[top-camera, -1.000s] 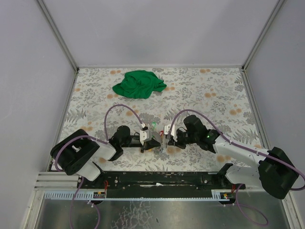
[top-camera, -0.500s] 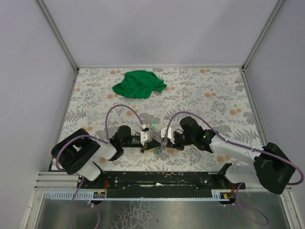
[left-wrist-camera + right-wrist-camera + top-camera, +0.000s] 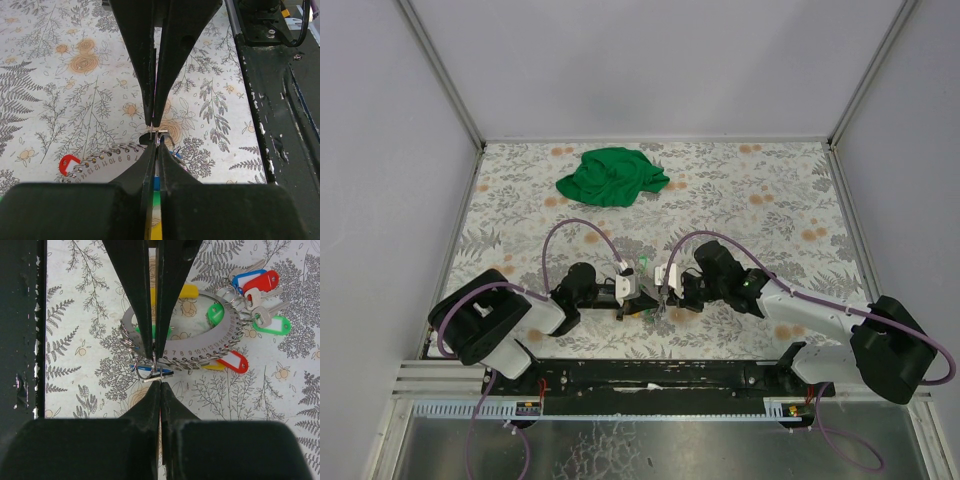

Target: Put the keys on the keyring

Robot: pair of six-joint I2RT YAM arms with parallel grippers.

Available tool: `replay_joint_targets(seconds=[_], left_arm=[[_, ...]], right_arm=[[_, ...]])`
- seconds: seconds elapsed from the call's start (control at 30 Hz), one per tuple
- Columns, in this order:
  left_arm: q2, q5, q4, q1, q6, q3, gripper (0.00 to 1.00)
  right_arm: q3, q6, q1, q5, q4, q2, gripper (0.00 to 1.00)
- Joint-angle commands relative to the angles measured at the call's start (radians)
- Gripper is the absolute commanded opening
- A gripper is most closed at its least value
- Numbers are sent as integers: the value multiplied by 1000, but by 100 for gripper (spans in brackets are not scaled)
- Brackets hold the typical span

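Down flat on the floral table: keyring, a grey numbered band fringed with small wire loops. Clustered along the keyring's rim, keys with blue, red, green and yellow heads. Right at the keyring's edge, left gripper and right gripper tip to tip, jaws of both pinched closed about a small metal piece, too small to identify. Well beyond the keyring, green cloth, bunched up.

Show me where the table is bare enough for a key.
Crowded: front centre, where left pincer and right pincer meet over the keyring and keys. Bare: the table between them and the green cloth, and right of the cloth.
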Motion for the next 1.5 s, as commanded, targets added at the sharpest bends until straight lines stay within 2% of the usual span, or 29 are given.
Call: replay_joint_targets(seconds=[0.0, 0.3, 0.8, 1.47], left_arm=[[8, 10, 36, -6, 30, 26, 0], [-15, -27, -44, -6, 69, 37, 0], [-9, 0, -8, -6, 55, 31, 0], [-7, 12, -4, -6, 46, 33, 0]], right_arm=[[43, -21, 12, -9, 4, -7, 0], [54, -16, 13, 51, -58, -10, 0], [66, -28, 17, -15, -46, 12, 0], [78, -28, 24, -16, -49, 24, 0]])
